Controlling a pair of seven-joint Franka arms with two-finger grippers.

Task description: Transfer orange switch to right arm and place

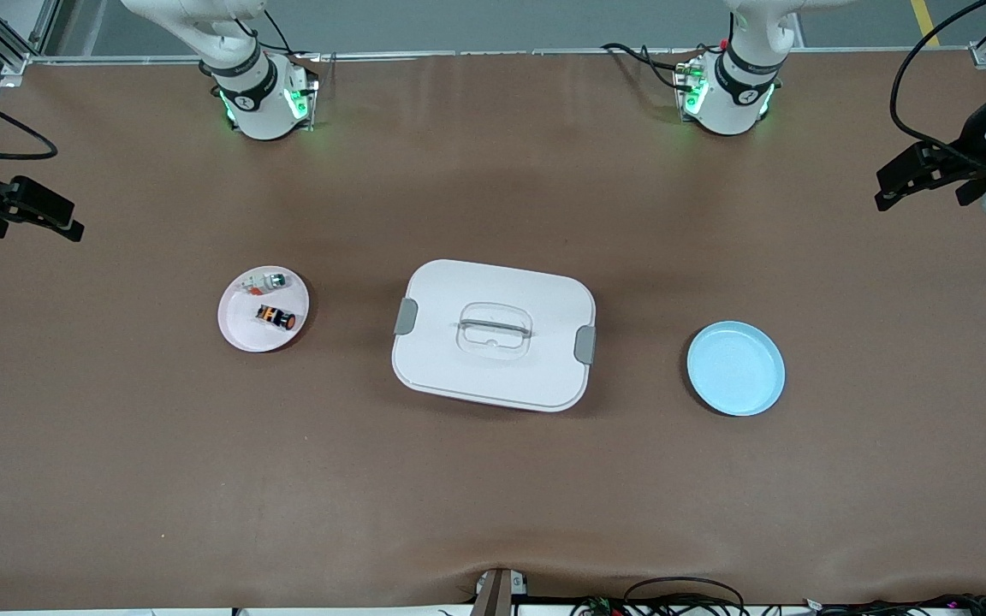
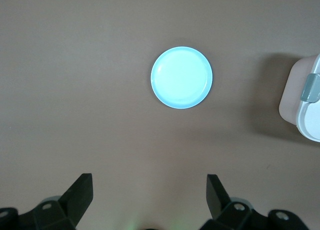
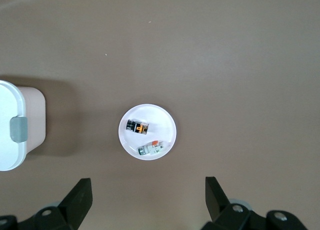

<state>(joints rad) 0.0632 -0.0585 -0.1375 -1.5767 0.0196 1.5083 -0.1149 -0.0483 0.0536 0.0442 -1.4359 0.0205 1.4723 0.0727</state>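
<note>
The orange switch lies on the white plate, mid-height in the front view, toward the right arm's end. The blue plate is bare. Left gripper and right gripper wait up high, jaws wide apart and holding nothing. This fits just placed or not yet picked.

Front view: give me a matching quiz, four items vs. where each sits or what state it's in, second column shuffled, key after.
Items
1. black and orange switch
2. blue plate
3. white lidded box
4. left hand

Place or state
A. mid-table, between the two plates, lid on
B. open, high up near the right edge
C. on the white plate, beside a white switch
D. bare, toward the left arm's end of the table

Pairs: 1-C, 2-D, 3-A, 4-B
</note>
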